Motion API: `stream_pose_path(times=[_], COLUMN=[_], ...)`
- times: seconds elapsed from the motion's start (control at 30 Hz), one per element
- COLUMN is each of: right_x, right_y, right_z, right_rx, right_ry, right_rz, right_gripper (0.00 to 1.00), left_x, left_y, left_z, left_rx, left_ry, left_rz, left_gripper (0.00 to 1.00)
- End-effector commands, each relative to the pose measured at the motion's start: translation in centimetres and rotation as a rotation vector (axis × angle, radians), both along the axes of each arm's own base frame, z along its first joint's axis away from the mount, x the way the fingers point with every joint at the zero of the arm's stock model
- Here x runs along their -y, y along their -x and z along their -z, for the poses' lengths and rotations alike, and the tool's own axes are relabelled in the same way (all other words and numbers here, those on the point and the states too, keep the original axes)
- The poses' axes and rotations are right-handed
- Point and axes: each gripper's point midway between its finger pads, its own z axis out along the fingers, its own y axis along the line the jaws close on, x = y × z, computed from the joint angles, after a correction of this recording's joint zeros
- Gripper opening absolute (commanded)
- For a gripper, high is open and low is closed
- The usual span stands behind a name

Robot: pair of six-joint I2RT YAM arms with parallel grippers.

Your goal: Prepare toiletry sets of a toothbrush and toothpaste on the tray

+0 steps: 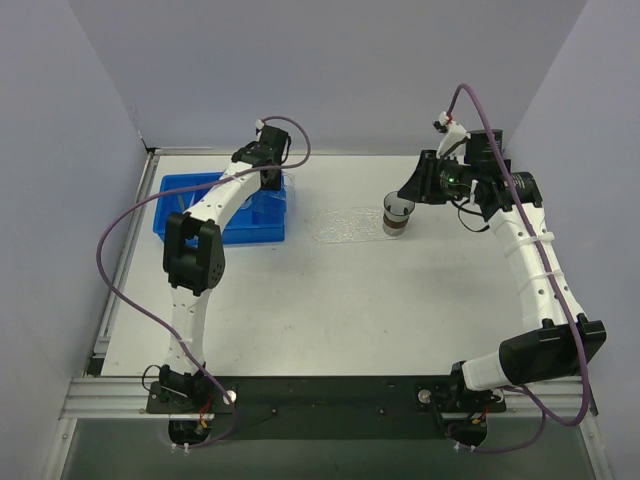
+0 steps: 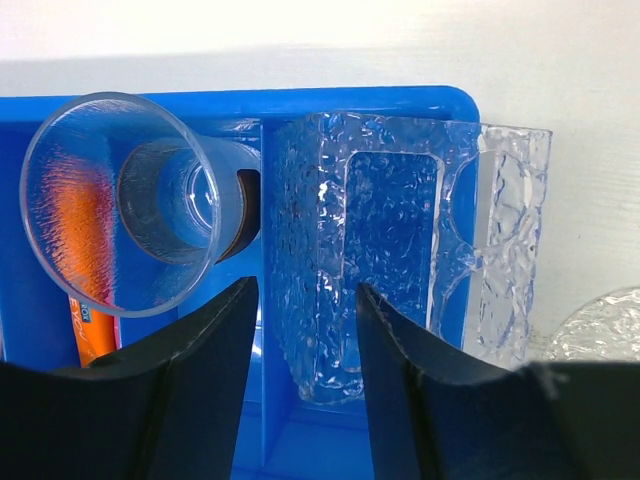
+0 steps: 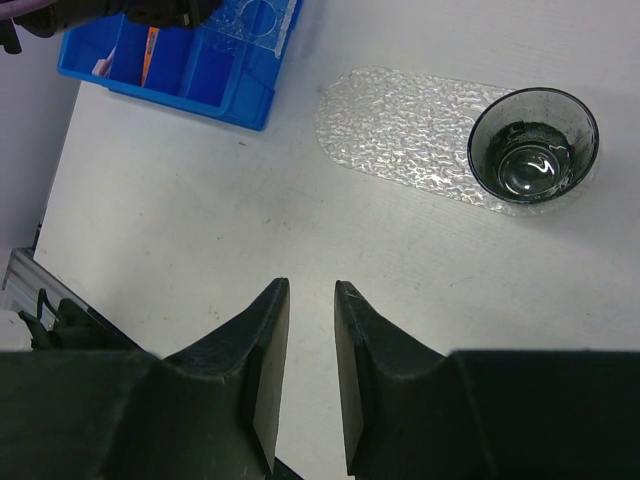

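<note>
The tray point(image 3: 400, 140) is a clear, bumpy oblong lying flat on the table point(image 1: 345, 226). An orange toothpaste tube point(image 2: 88, 330) lies in the blue bin point(image 2: 400, 100), partly behind a clear cup standing upright. I cannot make out the toothbrush. My left gripper point(image 2: 300, 285) hovers above the bin point(image 1: 268, 182). Its jaws are open above a blue divider and the left edge of a clear bumpy insert point(image 2: 400, 230), without touching either. My right gripper point(image 3: 312, 285) hovers over bare table, near the tray, with a narrow gap and nothing between its fingers.
A dark-tinted cup point(image 3: 533, 145) stands upright on the tray's right end point(image 1: 397, 215). The bin sits at the back left of the table point(image 1: 225, 210), close to the left wall. The orange tube also shows in the bin point(image 3: 150, 55) from the right wrist.
</note>
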Motion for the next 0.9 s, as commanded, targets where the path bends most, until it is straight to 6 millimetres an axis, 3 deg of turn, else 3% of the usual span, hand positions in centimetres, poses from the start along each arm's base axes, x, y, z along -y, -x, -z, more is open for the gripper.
stream_pose_path(times=[0.0,0.13,0.37,0.4,0.5,0.6,0.63,0.87], right_x=[-0.9,-1.3,-2.2,-2.2,-2.5,-2.7,-2.7,-3.1], right_y=[-0.1,0.1,-0.1,-0.1,0.0,0.1,0.1,0.0], right_z=[-1.0,-0.8,-0.8,-0.8,-0.9,-0.8,-0.7,-0.2], right_rx=[0.03,0.028,0.024,0.023,0.027,0.024,0.024,0.009], right_ry=[-0.022,-0.019,-0.017,-0.018,-0.017,-0.014,-0.012,-0.016], right_rz=[-0.027,-0.036,-0.052,-0.053,-0.059,-0.063,-0.064,-0.063], right_gripper=[0.21,0.2,0.18,0.18,0.17,0.16,0.16,0.13], left_x=[-0.4,-0.3,-0.6,-0.6,-0.7,-0.8,-0.7,-0.4], left_y=[-0.7,-0.7,-0.7,-0.7,-0.6,-0.4,-0.3,0.0], left_z=[0.1,0.0,-0.6,-0.5,-0.8,-1.9,-2.2,-4.8], left_rx=[0.014,0.018,0.03,0.028,0.031,0.047,0.054,0.104], left_ry=[-0.02,-0.02,-0.039,-0.044,-0.051,-0.065,-0.069,-0.084], left_rz=[-0.015,-0.012,-0.009,-0.007,-0.006,-0.011,-0.008,0.008], left_gripper=[0.52,0.5,0.33,0.27,0.23,0.22,0.16,0.04])
